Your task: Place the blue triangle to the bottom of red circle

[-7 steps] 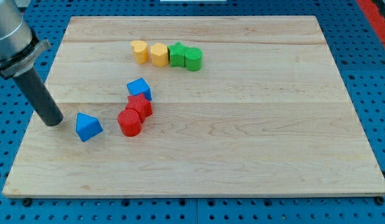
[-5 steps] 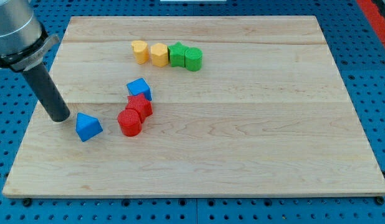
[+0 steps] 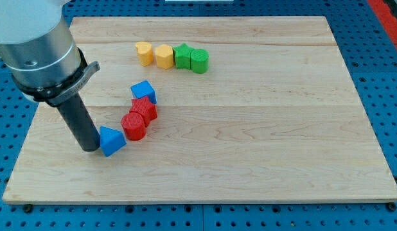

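Observation:
The blue triangle point(image 3: 111, 140) lies on the wooden board point(image 3: 250, 128) at the view's lower left, its right corner close to the red circle point(image 3: 133, 126). My tip point(image 3: 88, 147) touches the triangle's left side. The red circle sits just up and right of the triangle, pressed against another red block point(image 3: 145, 108).
A blue block point(image 3: 143, 92) sits above the red pair. Near the view's top a row holds a yellow heart-like block point(image 3: 144, 52), a yellow block point(image 3: 164, 56), a green block point(image 3: 182, 56) and a green cylinder point(image 3: 199, 61).
My tip moved right and down, pushing the blue triangle right and slightly down, from well left of the red circle to beside its lower left. The other blocks stayed put.

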Tool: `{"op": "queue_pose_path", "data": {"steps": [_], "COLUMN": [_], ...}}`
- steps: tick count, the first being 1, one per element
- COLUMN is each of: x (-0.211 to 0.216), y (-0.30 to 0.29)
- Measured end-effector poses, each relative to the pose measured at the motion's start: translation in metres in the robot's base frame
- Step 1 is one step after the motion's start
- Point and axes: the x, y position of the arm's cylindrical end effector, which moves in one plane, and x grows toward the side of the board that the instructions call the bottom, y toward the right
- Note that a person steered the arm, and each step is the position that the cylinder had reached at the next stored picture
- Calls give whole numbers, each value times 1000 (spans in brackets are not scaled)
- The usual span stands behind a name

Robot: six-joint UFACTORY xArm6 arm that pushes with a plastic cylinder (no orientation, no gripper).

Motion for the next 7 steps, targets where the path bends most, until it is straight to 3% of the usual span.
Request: {"op": "queue_pose_path", "data": {"steps": [3, 7], "x": [15, 1], "y": [-21, -28]}}
